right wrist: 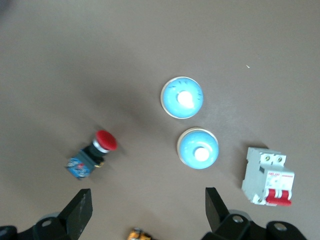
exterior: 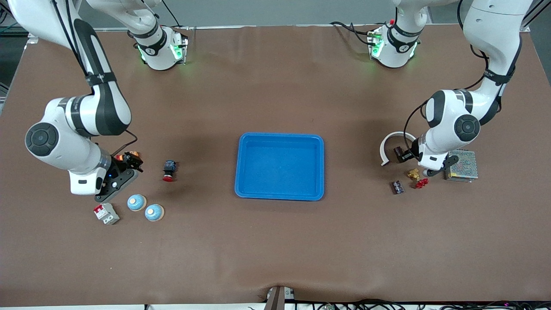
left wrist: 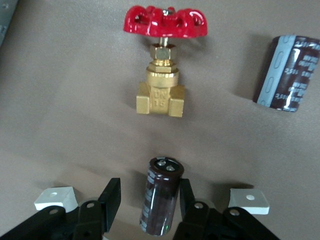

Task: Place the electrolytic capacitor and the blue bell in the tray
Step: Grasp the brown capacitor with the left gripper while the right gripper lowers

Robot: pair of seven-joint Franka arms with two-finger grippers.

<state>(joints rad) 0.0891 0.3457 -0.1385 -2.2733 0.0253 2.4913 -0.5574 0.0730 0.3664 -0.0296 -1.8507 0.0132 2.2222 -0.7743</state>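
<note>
front view: bare blue tray

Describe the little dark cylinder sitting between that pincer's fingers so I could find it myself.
Start at the blue tray, then go toward the left arm's end of the table, to the cluster of small parts under the left pincer. Between its fingers sits a brown capacitor. Its twin, with a grey stripe, lies apart beside the red-wheeled brass valve, with no pincer around it.

The dark capacitor between the left jaws is fully inside the left wrist view. A second capacitor, at two o'clock from it, is clipped.
</note>
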